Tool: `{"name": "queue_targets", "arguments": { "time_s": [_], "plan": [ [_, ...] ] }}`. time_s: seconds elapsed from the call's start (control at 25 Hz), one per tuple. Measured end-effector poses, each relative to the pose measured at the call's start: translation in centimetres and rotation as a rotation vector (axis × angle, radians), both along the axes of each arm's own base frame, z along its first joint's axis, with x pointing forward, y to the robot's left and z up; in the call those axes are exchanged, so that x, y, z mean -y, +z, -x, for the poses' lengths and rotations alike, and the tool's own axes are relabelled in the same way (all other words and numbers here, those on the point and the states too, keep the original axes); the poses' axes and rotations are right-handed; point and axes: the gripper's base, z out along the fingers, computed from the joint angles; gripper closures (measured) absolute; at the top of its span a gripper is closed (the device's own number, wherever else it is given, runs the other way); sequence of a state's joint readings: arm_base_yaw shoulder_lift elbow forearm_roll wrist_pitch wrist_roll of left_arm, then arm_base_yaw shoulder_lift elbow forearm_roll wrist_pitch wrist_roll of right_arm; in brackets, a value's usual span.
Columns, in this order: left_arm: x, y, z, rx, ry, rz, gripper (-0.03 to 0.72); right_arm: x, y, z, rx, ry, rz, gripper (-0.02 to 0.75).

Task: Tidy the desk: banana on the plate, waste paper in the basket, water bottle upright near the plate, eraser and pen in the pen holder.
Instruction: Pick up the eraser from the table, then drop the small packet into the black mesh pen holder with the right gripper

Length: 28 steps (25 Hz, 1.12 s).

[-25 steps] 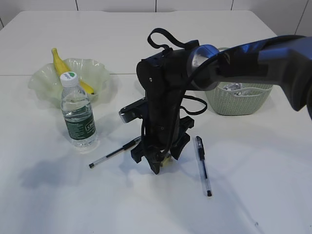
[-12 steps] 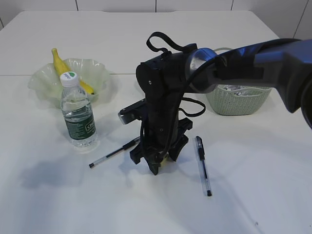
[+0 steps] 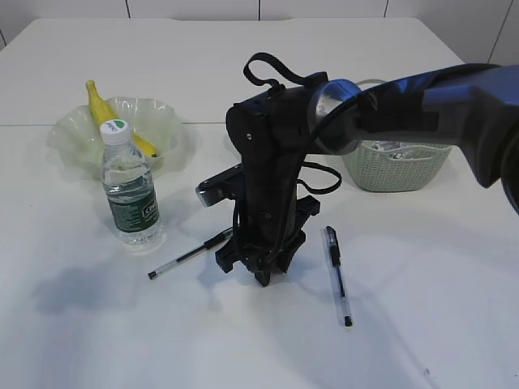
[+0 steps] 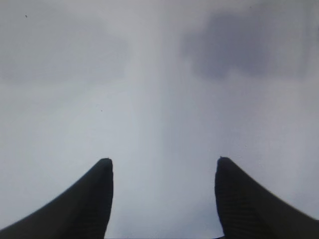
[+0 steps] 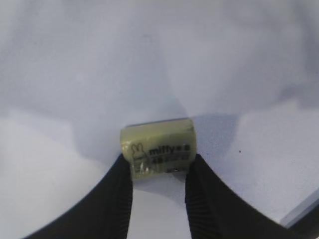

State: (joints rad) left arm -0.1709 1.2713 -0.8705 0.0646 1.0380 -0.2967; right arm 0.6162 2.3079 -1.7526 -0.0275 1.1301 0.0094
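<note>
While my right arm reaches down onto the white desk [image 3: 405, 324], the green basket [image 3: 395, 165] sits behind it with crumpled paper inside. Left of me, the banana [image 3: 101, 107] lies on the ruffled plate [image 3: 73, 134], and the water bottle [image 3: 128, 185] stands upright just in front of it. Two pens lie on either side of my right hand [image 3: 263, 272]: one [image 3: 191, 254] to its left, one [image 3: 337, 275] to its right. That hand pinches the pale yellow eraser [image 5: 157, 146]. My left hand [image 4: 163, 172] gapes wide over bare desk.
</note>
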Motion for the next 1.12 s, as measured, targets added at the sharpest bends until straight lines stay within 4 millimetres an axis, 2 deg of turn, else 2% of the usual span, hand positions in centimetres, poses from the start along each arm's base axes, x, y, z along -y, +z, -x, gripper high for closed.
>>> {"name": "queue_targets", "arguments": {
  "time_s": [0.32, 0.88, 1.12],
  "plan": [
    [0.0, 0.0, 0.0, -0.002, 0.000, 0.000, 0.239, -0.3, 0.6, -0.5, -0.005, 0.000, 0.008, 0.509],
    [0.0, 0.0, 0.2, -0.025, 0.002, -0.003, 0.239, -1.9, 5.9, -2.8, 0.134, -0.042, -0.104, 0.513],
    [0.0, -0.1, 0.2, -0.027, 0.003, 0.000, 0.240, -0.6, 8.5, -4.9, 0.235, -0.129, -0.125, 0.516]
  ]
}}
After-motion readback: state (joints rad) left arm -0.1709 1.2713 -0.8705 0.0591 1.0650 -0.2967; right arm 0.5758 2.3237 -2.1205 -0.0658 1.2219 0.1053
